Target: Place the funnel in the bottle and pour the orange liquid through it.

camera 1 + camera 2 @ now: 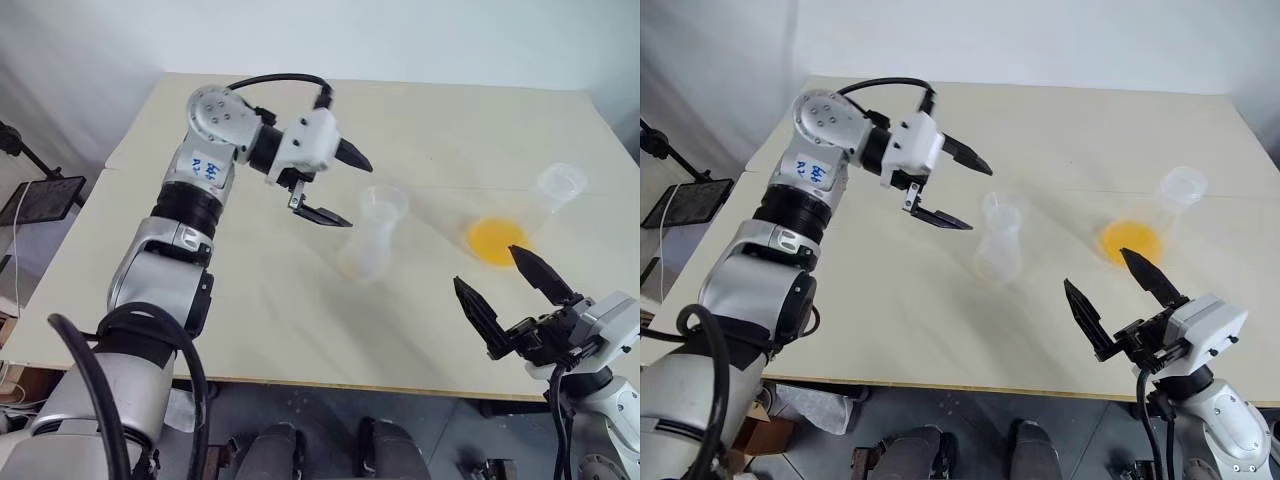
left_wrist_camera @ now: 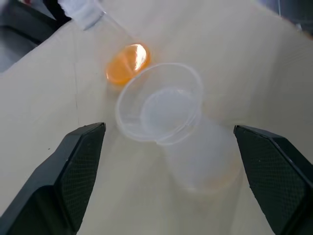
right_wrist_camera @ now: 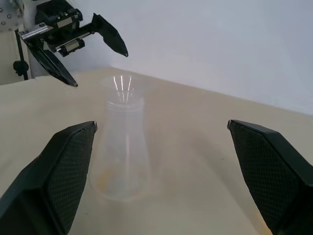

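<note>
Just left of the bottle (image 1: pixel 372 235) hangs the left gripper (image 1: pixel 348 186), fingers spread wide and empty, tips aimed right at the bottle's neck without touching it. Sitting in that neck: the funnel (image 2: pixel 159 108), clear and wide-mouthed, apparently seated, though hard to tell how deep the stem goes. Standing upright near mid-table, the bottle looks light and nearly empty, so easy to tip. Further right and a little farther back stands the larger flask (image 1: pixel 525 215), upright with its mouth pointing up, the orange liquid (image 1: pixel 496 241) pooled in its lower base. At the near right edge waits the right gripper (image 1: pixel 512 288), fingers likewise spread wide, holding nothing, close to the flask's base but apart from it.

Judged risks from here: a withdrawing left finger clipping the funnel rim and knocking it out or toppling the bottle; a slippery grasp on the flask's broad clear body; spilling while lifting, given the open mouth; pouring too fast for the thin stem, overflowing onto the table (image 1: pixel 260 330); nothing steadying the bottle under the pour.
</note>
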{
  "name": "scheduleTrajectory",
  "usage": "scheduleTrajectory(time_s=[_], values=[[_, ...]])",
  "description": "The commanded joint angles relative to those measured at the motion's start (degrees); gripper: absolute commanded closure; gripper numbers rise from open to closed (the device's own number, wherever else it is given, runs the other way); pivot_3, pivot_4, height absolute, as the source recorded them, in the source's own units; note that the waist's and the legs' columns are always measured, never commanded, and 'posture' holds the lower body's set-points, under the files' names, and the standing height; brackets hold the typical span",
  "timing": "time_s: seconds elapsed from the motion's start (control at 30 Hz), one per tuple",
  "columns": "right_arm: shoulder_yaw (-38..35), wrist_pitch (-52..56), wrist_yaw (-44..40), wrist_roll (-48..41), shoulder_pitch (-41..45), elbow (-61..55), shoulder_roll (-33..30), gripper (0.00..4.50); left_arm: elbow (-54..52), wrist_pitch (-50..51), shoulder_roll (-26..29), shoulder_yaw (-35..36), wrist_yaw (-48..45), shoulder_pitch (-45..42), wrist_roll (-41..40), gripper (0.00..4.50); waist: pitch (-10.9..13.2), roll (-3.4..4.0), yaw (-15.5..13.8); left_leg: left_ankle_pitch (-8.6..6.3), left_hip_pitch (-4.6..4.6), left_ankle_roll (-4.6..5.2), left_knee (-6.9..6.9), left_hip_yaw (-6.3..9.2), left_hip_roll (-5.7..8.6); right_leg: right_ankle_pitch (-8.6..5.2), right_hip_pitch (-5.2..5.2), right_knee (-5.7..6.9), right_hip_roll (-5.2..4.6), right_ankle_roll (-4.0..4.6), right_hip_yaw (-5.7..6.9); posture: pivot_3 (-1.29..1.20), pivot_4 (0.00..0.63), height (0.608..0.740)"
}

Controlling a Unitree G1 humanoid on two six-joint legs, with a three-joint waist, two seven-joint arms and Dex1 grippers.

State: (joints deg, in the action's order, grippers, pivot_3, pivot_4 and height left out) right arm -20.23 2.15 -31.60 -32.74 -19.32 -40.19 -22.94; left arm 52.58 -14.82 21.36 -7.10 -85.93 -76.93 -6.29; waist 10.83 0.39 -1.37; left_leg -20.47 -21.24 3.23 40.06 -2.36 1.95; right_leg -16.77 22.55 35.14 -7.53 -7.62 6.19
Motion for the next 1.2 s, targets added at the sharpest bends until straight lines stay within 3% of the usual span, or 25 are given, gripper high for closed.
scheduleTrajectory(time_s=[0.03,0.17,0.37,0.6,0.73,0.83,1.0,1.1,1.2], values=[[-4.29,-3.44,1.46,0.5,-1.13,0.35,1.32,0.0,-4.34,4.48,3.04,5.25,-0.72,3.99,-5.6,0.04,0.0,0.0,0.07,0.0,0.0,0.0,0.0,0.02,-0.01,0.0,0.0,0.0,0.01,0.0,0.01,0.0,0.15,0.74],[-12.76,-5.81,3.27,-1.49,-3.98,4.17,3.08,0.0,-13.4,10.44,7.84,14.04,1.82,18.52,-14.08,0.04,-0.06,0.1,0.65,-0.01,0.11,-0.01,-0.04,0.02,-0.01,0.0,0.04,0.2,-0.03,0.0,-0.06,0.0,0.15,0.74],[-19.41,-8.3,3.36,-3.76,-7.01,9.13,4.71,0.0,-33.38,18.52,10.63,17.37,9.62,37.04,-17.45,0.04,-0.05,0.04,-0.21,-0.01,0.08,-0.01,0.14,0.29,0.08,0.0,-0.1,0.25,-0.13,0.01,-0.21,0.0,0.15,0.74],[-19.05,-5.29,6.53,-3.46,-3.59,12.2,3.46,0.0,-48.74,25.25,10.97,19.06,17.64,50.67,-20.94,0.04,-0.11,0.14,0.19,-0.02,0.18,-0.05,0.04,0.32,0.07,-0.01,-0.1,0.26,-0.14,0.03,-0.57,0.0,0.15,0.74],[-17.32,1.5,10.01,-2.4,1.25,13.24,-0.46,0.0,-52.84,27.01,10.96,18.74,20.18,53.53,-21.93,0.04,-0.11,0.16,0.21,-0.02,0.22,-0.06,0.04,0.26,0.06,-0.02,-0.08,0.27,-0.13,0.04,-0.66,0.0,0.15,0.74],[-14.33,13.38,14.77,-1.53,9.6,16.68,-7.82,0.0,-55.95,27.57,10.82,18.2,21.6,55.77,-22.35,0.04,-0.14,0.2,0.25,-0.03,0.23,-0.09,0.03,0.24,0.04,-0.04,-0.05,0.29,-0.13,0.08,-0.67,0.0,0.15,0.74],[-11.18,22.7,16.77,-0.7,19.75,22.43,-13.66,0.0,-59.7,28.98,10.47,17.35,23.88,57.57,-23.18,0.04,-0.14,0.21,-0.01,-0.02,0.16,-0.15,-0.01,0.32,-0.04,-0.12,-0.02,0.29,-0.1,0.23,-0.49,0.0,0.15,0.74],[-9.4,25.91,18.46,-0.51,30.94,30.46,-15.07,0.0,-61.41,29.34,10.48,16.56,24.45,58.36,-23.28,0.04,-0.12,0.24,0.24,-0.02,0.14,-0.15,0.02,0.13,0.01,-0.12,-0.03,0.23,-0.12,0.23,-0.38,0.0,0.15,0.74],[-9.44,27.01,18.79,-0.63,36.06,33.95,-14.25,0.0,-62.34,29.5,10.59,16.88,25.49,58.75,-23.65,0.04,-0.13,0.26,0.11,-0.01,0.14,-0.13,0.01,0.19,-0.03,-0.11,-0.02,0.23,-0.12,0.22,-0.34,0.0,0.15,0.74]])
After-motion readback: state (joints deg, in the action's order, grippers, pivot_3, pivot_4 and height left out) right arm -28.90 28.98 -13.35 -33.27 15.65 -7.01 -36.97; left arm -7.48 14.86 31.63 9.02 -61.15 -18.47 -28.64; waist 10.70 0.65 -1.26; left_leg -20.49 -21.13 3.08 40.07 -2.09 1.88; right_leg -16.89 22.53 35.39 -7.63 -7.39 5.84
